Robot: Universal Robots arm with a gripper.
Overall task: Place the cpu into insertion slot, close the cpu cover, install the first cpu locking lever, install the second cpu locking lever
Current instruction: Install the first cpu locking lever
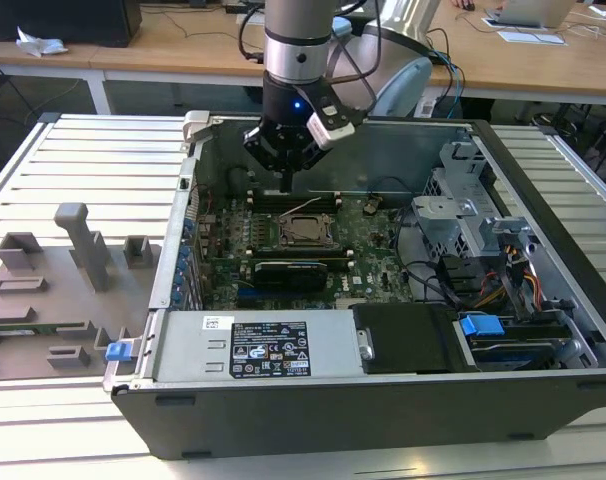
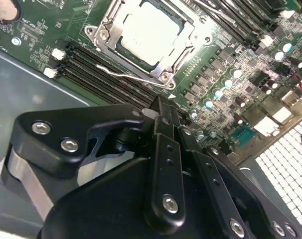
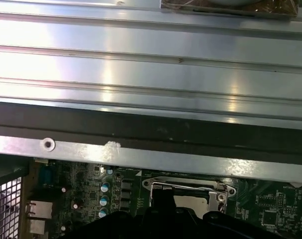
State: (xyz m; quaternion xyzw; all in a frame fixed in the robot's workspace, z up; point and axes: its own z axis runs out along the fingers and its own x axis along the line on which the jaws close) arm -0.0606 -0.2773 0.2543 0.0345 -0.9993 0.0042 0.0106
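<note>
The cpu [image 2: 148, 30] lies in the insertion slot [image 1: 305, 232] on the green motherboard, its pale metal top showing. The cpu cover [image 2: 107, 31] lies flat around it as a silver frame. A thin wire locking lever [image 2: 125, 74] runs along the socket's edge beside the memory slots, and in the exterior view a wire lever [image 1: 307, 206] stands up from the socket's far side. My gripper [image 1: 286, 184] hangs just above the board on the far side of the socket, fingers shut with nothing between them. Its tip [image 2: 160, 104] sits close to the lever. The socket [image 3: 188, 191] also appears in the first wrist view.
Black memory slots [image 2: 101, 69] flank the socket. A black card [image 1: 291, 272] and the power supply [image 1: 253, 345] lie nearer the exterior view's bottom. A drive cage [image 1: 463, 225] with cables stands at the exterior view's right. The case wall [image 3: 151, 74] rises close behind my gripper.
</note>
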